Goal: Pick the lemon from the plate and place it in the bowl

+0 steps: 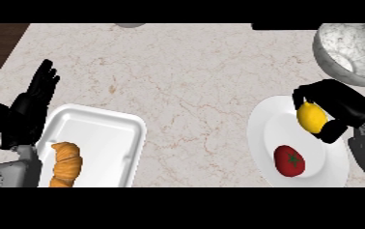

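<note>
A pale marble counter (192,78) fills the view, with dark wood flooring (10,37) at its upper-left corner.

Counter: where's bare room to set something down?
Free: the wide counter stretch between the tray and the plate, up to the far edge. Crowded: the right side, where the right hand curls round the lemon, beside the tomato and the bowl.

The worktop (192,78) looked like pale veined marble, smooth and matt. The plate (265,126) and the tray (107,131) were smooth white, faintly glossy. The bowl (342,47) had a mottled, stone-like grey finish. The lemon (311,117) looked smooth and matt.
</note>
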`<action>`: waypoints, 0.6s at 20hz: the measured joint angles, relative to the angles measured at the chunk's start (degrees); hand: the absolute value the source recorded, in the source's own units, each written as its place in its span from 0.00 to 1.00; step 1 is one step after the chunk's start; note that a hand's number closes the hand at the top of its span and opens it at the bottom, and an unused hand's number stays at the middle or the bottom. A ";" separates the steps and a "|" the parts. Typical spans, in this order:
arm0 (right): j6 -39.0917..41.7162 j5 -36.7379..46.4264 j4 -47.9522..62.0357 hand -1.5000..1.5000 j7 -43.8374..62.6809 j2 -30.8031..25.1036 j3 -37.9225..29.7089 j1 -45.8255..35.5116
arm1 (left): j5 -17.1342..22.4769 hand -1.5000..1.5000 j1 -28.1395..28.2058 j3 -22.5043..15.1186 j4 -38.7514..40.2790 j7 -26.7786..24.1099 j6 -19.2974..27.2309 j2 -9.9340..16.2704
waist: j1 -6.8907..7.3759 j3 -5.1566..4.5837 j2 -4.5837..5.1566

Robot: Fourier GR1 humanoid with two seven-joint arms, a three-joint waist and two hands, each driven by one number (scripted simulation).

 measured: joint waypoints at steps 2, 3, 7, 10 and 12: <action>-0.69 -1.84 -4.16 1.00 0.07 -1.12 -3.08 0.63 | 0.25 0.50 0.33 0.59 0.57 -0.46 -0.19 0.23 | -0.43 0.01 -0.09; -0.98 -2.94 -6.60 1.00 0.48 -1.42 -4.76 1.05 | 0.38 0.50 1.03 0.88 0.54 -0.97 -0.36 0.33 | -0.65 -0.01 -0.19; -0.92 -9.29 -13.77 1.00 2.53 -2.24 -13.31 0.28 | 0.12 0.50 0.74 1.18 0.44 -0.41 0.08 0.45 | -1.27 -0.01 -0.36; 1.64 -14.53 -17.04 1.00 5.89 -2.56 -19.19 -1.12 | 0.22 0.50 0.30 0.96 -0.37 0.40 -0.19 0.52 | -0.83 0.00 -0.24; 3.45 -17.61 -17.23 1.00 6.97 -3.82 -23.14 -2.17 | 0.50 0.50 0.81 1.03 -0.64 0.07 -0.65 0.44 | -0.41 0.01 -0.11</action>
